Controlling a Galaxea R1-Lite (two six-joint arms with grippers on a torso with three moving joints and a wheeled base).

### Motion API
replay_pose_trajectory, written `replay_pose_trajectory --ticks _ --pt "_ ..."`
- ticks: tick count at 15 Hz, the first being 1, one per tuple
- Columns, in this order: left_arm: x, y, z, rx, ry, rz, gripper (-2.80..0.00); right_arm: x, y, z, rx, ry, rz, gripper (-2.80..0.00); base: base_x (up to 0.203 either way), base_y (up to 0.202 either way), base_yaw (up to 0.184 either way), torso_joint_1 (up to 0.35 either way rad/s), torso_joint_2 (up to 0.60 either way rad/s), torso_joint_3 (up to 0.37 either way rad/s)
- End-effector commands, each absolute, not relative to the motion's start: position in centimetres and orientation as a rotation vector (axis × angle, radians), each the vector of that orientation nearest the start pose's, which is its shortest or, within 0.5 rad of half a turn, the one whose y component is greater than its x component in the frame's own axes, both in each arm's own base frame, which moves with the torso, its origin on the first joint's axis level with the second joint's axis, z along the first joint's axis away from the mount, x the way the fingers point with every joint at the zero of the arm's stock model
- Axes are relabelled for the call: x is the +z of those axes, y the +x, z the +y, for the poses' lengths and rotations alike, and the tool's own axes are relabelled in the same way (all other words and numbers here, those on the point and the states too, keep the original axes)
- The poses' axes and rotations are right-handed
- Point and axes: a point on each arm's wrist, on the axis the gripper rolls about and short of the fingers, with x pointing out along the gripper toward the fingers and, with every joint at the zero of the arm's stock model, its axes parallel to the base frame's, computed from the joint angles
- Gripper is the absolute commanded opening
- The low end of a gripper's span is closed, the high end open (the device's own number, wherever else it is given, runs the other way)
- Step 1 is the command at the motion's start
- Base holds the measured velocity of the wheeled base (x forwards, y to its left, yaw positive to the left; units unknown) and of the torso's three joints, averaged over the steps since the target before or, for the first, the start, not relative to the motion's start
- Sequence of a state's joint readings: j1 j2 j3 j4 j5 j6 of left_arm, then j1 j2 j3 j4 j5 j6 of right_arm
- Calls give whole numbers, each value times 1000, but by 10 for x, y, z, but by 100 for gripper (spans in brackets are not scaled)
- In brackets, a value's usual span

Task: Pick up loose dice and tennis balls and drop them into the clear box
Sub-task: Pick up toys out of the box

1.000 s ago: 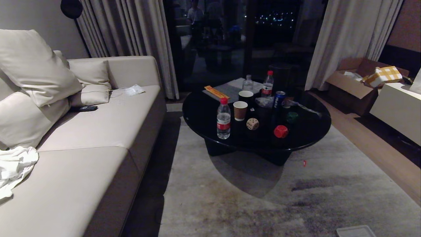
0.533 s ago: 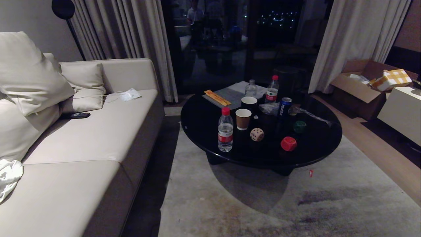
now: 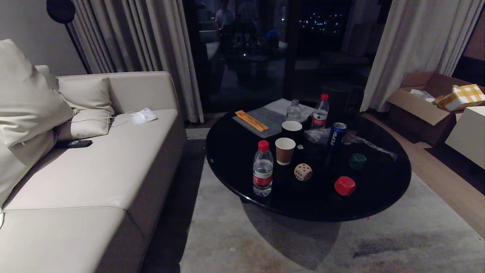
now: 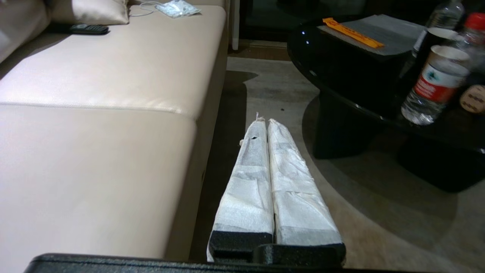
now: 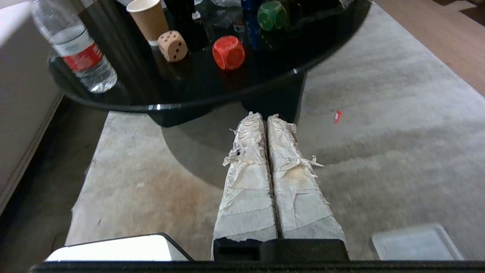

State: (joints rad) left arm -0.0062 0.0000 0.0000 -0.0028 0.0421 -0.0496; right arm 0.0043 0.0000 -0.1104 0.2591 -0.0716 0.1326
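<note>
Red die (image 3: 344, 185) on table (image 3: 235, 151) | translucent tray (image 5: 415, 242) (right-wrist only) | left gripper (image 4: 264, 122), right gripper (image 5: 263, 116) closed, empty

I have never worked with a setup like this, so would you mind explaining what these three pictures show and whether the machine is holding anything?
This is a wheeled robot with two arms. One picture comes from a camera on its head, looking at a round black table beside a sofa. The other two come from cameras on its wrists, looking along the fingers. The left gripper and the right gripper are both shut and empty, held above the rug. On the table lie a beige die, a red die and a green die, among water bottles, paper cups and a Pepsi can.
</note>
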Motion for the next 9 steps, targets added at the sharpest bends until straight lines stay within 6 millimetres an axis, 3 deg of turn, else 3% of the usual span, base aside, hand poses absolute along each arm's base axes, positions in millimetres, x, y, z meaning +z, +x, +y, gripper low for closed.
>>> replay_pose_trajectory --ticks 1,9 --pt "75 -23 1 37 -51 -1 -280 79 -33 -2 -77 127 147 -280 179 0 5 7 11 6" --pt "75 -23 1 37 -51 -1 -280 79 -33 -2 -77 127 147 -280 183 0 -1 1 4 4"
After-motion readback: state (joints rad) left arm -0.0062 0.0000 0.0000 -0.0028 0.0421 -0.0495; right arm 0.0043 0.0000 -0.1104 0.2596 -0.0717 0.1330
